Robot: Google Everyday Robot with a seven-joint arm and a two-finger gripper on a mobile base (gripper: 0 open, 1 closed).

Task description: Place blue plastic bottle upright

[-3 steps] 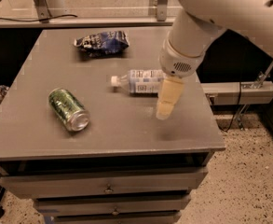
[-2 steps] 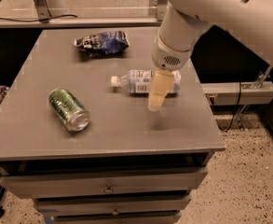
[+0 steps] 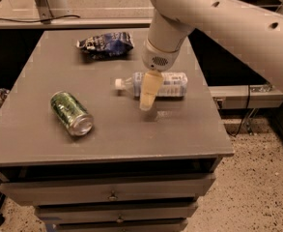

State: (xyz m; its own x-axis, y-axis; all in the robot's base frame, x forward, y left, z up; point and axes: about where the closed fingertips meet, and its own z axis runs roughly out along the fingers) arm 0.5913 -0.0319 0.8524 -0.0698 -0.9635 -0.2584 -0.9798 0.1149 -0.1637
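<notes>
Lying on its side at the table's (image 3: 35,144) left is the can (image 3: 71,112), the snack bag (image 3: 105,43) sitting farther back. Nothing of the task is showing as done: the bottle (image 3: 172,84) is lying flat near the centre, cap pointing left; gripping and standing it are outstanding. The gripper (image 3: 147,98) is hanging before the bottle's middle, pointing down; spread or closed, I cannot tell. The arm (image 3: 218,18) is reaching in from upper right.
</notes>
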